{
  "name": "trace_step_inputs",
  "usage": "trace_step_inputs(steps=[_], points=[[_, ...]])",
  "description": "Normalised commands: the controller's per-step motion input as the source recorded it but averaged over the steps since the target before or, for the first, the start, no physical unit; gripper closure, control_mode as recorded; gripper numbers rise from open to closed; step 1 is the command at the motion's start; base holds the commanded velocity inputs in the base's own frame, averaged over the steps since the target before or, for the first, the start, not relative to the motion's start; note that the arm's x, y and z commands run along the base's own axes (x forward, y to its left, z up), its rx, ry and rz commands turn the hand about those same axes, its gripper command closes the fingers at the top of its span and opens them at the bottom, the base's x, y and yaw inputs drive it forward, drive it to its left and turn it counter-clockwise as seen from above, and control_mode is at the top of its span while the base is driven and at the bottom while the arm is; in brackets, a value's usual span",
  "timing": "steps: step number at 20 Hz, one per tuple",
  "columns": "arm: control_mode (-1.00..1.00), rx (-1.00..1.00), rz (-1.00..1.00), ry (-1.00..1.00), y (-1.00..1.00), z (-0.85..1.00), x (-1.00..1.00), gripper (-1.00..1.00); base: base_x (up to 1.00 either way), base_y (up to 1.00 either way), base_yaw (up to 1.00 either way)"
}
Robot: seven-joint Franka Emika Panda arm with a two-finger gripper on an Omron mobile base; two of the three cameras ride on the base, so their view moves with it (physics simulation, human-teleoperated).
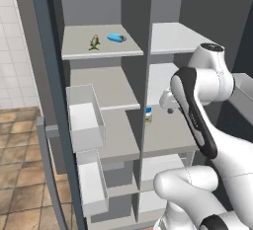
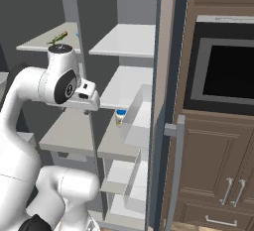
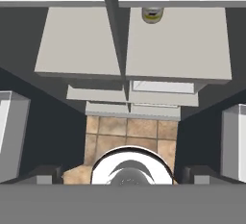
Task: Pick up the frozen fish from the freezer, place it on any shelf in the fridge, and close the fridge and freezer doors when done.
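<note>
Slate-grey and standing open on both sides, the side-by-side unit faces the robot, with tan floor tiles to the left and a brown cabinet wall with a dark oven window to the right. By the look of it the task has barely begun: the frozen fish (image 1: 94, 42) lies on the top shelf (image 1: 79, 51) of the freezer (image 1: 99, 86), the narrower left compartment, just beside a small blue oval object (image 1: 116, 38) and untouched. The fridge (image 1: 165, 130) shelves carry only a small jar (image 1: 148, 115) near the centre divider (image 1: 143, 91), so there is plenty of bare shelf for the drop later. Both doors are wide open, so fetching, placing and shutting both are all left to do. The hand (image 3: 123, 174) is released, its fingertips spread wide with nothing between them, and it hangs in front of the middle shelves pointing down toward the floor, well below and to the right of the fish. To reach the fish it would have to rise and swing left past the divider; the front lip of the top shelf and the shelf roof above leave a low slot to enter. White bins (image 1: 86, 120) jut from the freezer door (image 1: 54, 100) at mid height on the left, and the fridge door's bins (image 2: 139, 121) crowd the right side, so the clear lane seems to run straight in between them.
</note>
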Motion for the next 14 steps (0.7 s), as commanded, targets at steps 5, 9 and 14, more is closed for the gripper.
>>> trace_step_inputs(steps=[5, 9, 14], points=[[-1.0, 0.0, 0.0, -0.03, 0.19, 0.0, 0.0, -1.0, 0.0, 0.0, 0.0], [-1.0, 0.0, 0.0, -0.02, 0.39, 0.0, 0.0, -1.0, 0.0, 0.0, 0.0], [-1.0, 0.0, 0.0, -0.01, 0.22, 0.0, 0.0, -1.0, 0.0, 0.0, 0.0]])
